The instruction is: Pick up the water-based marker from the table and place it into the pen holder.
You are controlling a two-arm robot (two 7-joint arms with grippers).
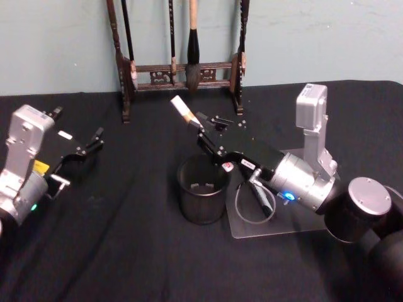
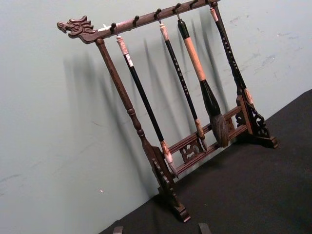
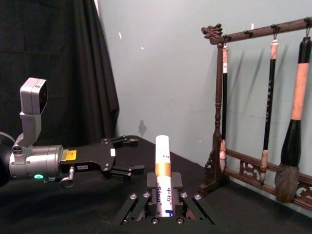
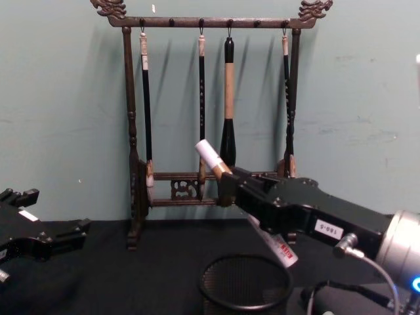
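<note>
My right gripper point(image 1: 206, 133) is shut on the water-based marker point(image 1: 184, 111), a white barrel with an orange band. The marker is held tilted, its upper end pointing up and back toward the wall. It hangs above the far rim of the pen holder point(image 1: 201, 189), a round black mesh cup standing on the black cloth. From the chest view the marker point(image 4: 211, 156) and right gripper point(image 4: 231, 182) sit above the pen holder point(image 4: 244, 283). In the right wrist view the marker point(image 3: 163, 163) rises between the gripper's fingers point(image 3: 184, 208). My left gripper point(image 1: 94, 142) rests open at the left, apart from everything.
A dark wooden brush rack point(image 1: 182, 70) with several hanging brushes stands at the back against the wall. A clear plastic plate point(image 1: 249, 228) lies under my right arm, right of the cup. Black cloth covers the table.
</note>
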